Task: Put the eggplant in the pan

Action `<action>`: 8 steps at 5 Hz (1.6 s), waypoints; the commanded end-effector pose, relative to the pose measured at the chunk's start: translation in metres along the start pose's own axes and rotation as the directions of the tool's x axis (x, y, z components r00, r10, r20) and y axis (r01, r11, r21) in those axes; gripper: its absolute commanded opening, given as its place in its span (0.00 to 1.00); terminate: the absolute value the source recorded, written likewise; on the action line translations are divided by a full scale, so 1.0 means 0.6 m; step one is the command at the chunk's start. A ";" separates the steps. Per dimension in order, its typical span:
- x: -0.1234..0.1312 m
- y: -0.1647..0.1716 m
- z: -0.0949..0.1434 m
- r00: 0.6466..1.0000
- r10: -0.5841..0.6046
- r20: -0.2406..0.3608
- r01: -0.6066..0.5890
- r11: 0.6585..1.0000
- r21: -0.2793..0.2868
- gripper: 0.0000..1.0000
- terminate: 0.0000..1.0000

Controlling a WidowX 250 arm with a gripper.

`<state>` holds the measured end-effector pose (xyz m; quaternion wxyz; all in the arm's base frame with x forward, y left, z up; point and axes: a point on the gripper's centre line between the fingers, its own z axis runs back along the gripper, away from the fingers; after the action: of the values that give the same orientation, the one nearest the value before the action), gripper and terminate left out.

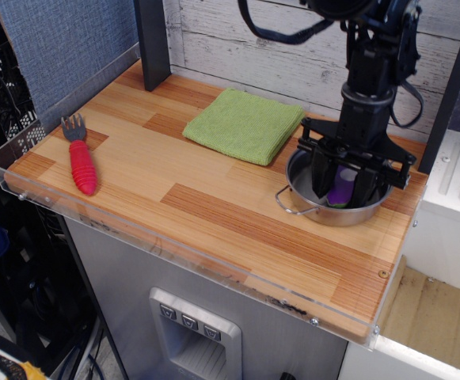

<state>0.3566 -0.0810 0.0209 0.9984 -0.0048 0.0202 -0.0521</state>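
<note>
Eggplant sits low inside the pan, purple body showing between the two dark fingers, tilted, small green bit at its lower end. Whether it rests on the pan floor or hangs just above it: cannot tell. Fingers straddle it on both sides, tips down below the pan rim; they look close against the toy, but actual contact is hidden, so cannot tell if they are clamped on it or let go. Gripper is black, with a wide crossbar above the fingers spanning almost the pan's width. Arm rises straight up from it, a cable looping across the top of the view.

Pan is shiny steel, round, shallow, standing at the right rear of the bench, one wire loop handle pointing front-left toward the camera; the far handle is mostly hidden behind the gripper. Green cloth lies folded flat just left of the pan, its right corner near the rim. Red-handled fork lies well apart at the left end, tines toward the back. Bench is striped wood with a clear plastic lip along the front and left edges. White plank wall behind, blue panel at rear left.
</note>
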 end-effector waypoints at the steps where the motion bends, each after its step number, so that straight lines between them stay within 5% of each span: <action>1: 0.024 0.015 0.027 0.998 0.006 0.065 -0.006 1.000 0.009 0.00 0.00; 2: 0.020 0.015 0.050 0.994 -0.003 0.110 0.002 1.000 0.013 1.00 0.00; 4: 0.019 0.058 0.204 0.955 0.045 0.292 -0.037 0.999 -0.033 1.00 0.00; 5: -0.001 0.110 0.256 0.946 0.103 0.306 -0.095 0.995 -0.038 1.00 0.00; 8: -0.048 0.175 0.243 0.969 0.134 0.209 -0.142 0.990 0.020 1.00 0.00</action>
<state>0.3503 0.0229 0.1430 0.9988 0.0067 -0.0473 0.0142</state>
